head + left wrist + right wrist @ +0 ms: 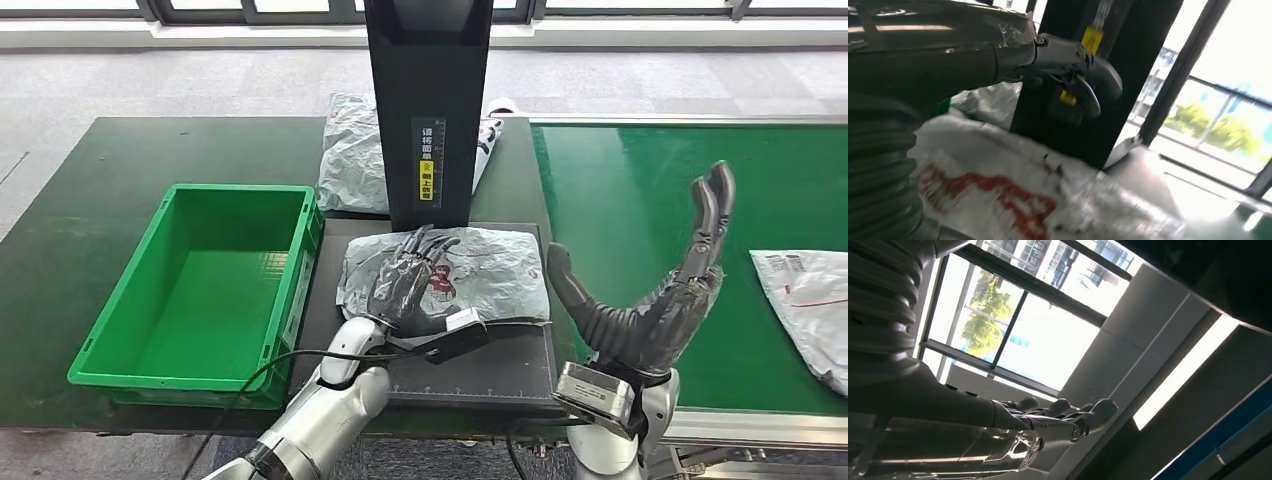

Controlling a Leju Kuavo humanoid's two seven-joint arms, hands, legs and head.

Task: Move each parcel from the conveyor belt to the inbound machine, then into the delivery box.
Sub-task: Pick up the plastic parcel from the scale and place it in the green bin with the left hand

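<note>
Green plastic crate (120,372) sits on the dark table (150,150), left of the inbound machine; bare floor inside, nothing in it.

Grey poly-bag parcel (490,270) with red print lies flat on the machine's black platform (500,375), its long axis running left-right across the platform, just in front of the black upright column (428,100). Left hand (405,285) moves palm-down above the parcel's left part, fingers spread and pointing toward the column; it is clear of the bag, not closed around it. In the left wrist view the parcel (1013,190) is blurred and its print unreadable.

Second grey parcel (350,150) lies behind the column, partly hidden by it. Third parcel (805,300), white, on the green conveyor belt (640,200), cut off at the frame's right edge.

Right hand (660,290) is raised over the belt's near edge, fingers apart, thumb splayed wide, holding nothing.
</note>
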